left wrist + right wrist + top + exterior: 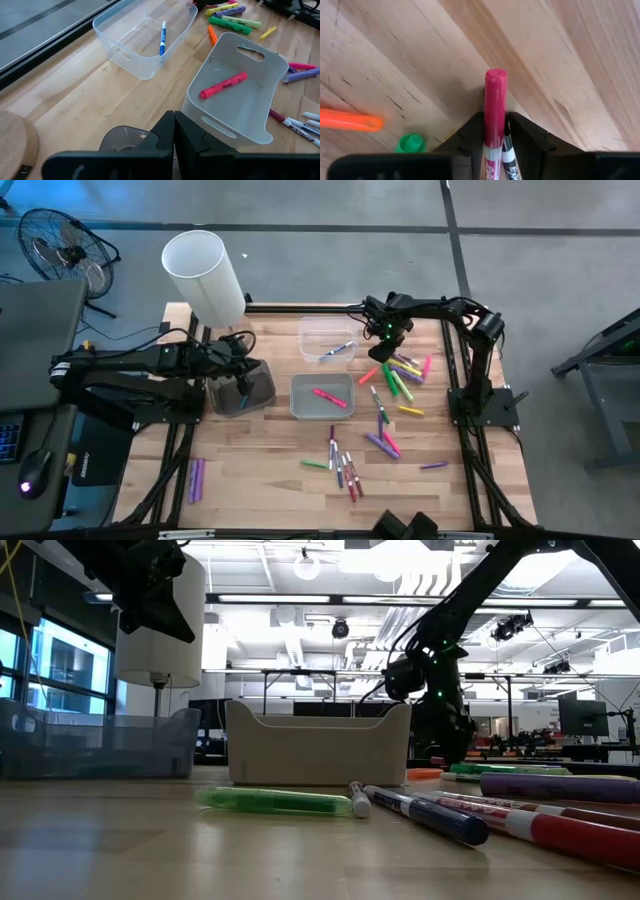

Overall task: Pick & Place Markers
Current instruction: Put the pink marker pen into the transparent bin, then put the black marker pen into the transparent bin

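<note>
Gripping two markers (495, 115) in right end effector (496, 131); one red-capped.

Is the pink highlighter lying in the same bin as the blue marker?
No: in the left wrist view the pink highlighter lies in the grey bin, while the blue marker lies in the clear bin.

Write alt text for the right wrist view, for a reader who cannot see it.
The right gripper holds a red-capped marker between its dark fingers, with a second, black-tipped marker pinched beside it, both pointing out over the wooden table. An orange marker and a green cap lie on the wood nearby.
</note>
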### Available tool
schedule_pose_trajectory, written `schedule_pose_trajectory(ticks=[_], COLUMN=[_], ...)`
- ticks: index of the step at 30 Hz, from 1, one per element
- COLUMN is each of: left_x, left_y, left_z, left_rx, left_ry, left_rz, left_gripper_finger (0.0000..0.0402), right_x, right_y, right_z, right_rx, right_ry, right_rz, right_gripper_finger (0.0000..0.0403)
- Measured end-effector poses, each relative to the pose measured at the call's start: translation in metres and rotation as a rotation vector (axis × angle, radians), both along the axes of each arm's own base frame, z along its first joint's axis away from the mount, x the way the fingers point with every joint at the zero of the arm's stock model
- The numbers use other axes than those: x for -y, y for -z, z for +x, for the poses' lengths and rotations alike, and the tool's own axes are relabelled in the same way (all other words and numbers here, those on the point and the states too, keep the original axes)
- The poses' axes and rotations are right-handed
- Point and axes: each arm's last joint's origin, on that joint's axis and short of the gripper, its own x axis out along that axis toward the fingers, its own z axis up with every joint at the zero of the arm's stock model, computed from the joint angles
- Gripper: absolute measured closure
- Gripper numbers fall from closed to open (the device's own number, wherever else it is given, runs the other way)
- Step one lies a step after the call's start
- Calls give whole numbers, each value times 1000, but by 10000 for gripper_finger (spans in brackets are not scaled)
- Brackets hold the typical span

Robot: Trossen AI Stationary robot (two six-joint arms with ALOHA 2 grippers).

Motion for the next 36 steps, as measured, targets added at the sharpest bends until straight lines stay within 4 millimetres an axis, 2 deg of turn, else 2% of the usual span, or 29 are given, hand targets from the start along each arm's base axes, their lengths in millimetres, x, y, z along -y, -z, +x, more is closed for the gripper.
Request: schedule_pose_trajectory(ticks=[3,13,16,20,24,32,36], left_x=[0,0,0,0,0,0,1], left_y=[0,0,0,0,0,0,0], left_z=[0,0,0,0,0,0,0], left_rx=[0,0,0,0,-1,0,2], left_ry=[0,1,1,1,0,3,18], left_rz=[0,0,0,1,1,-1,-15], left_gripper_finger=[401,401,401,401,401,401,401], right_x=[0,0,-1,-2,-1,-4,-4], right_y=[0,-2,-6,-18,-20,-16,-16], right_z=[0,0,0,-1,-2,-5,-5], right_rx=[0,8,21,53,57,36,35], right_ry=[-1,1,1,0,-1,-2,0], right_rz=[0,11,4,-27,-39,-36,-35], right_gripper_finger=[315,365,357,326,322,384,400])
